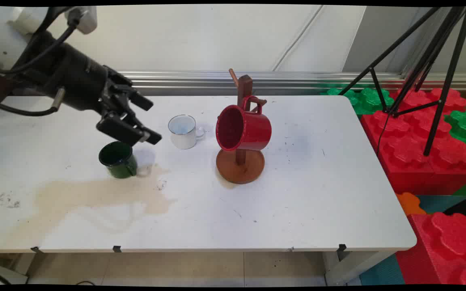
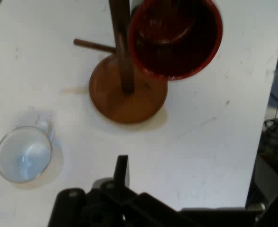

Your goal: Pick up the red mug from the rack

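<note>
A green mug [image 1: 118, 160] stands nearest, the gripper [image 1: 146, 121] spread wide above it; at three o'clock, a red mug [image 1: 244, 128] hangs on the wooden mug tree [image 1: 240, 161].

On the table [image 1: 297, 210] you have three mugs and a mug tree [image 1: 240, 161]: one mug [image 1: 117, 159] stands upright at the left, just below the gripper [image 1: 146, 121]. To its right and farther back stands a second mug [image 1: 183, 131]. Right of that, the third mug [image 1: 243, 128] hangs on the tree, mouth facing left.
</note>
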You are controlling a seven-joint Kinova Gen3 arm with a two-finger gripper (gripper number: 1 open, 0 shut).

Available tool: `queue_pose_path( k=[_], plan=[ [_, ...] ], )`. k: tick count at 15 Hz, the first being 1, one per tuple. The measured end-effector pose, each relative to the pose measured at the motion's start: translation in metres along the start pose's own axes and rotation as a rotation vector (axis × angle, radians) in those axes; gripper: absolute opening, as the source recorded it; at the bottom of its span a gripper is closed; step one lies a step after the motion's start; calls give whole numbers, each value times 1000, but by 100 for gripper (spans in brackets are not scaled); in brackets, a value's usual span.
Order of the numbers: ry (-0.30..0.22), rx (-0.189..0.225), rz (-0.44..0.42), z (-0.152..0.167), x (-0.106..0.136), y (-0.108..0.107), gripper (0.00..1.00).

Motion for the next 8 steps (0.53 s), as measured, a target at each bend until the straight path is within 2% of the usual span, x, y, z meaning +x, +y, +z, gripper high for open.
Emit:
queue_pose_path(
  k=[8],
  plan=[
    [54,-7,-27,12,39,17,100]
  ],
)
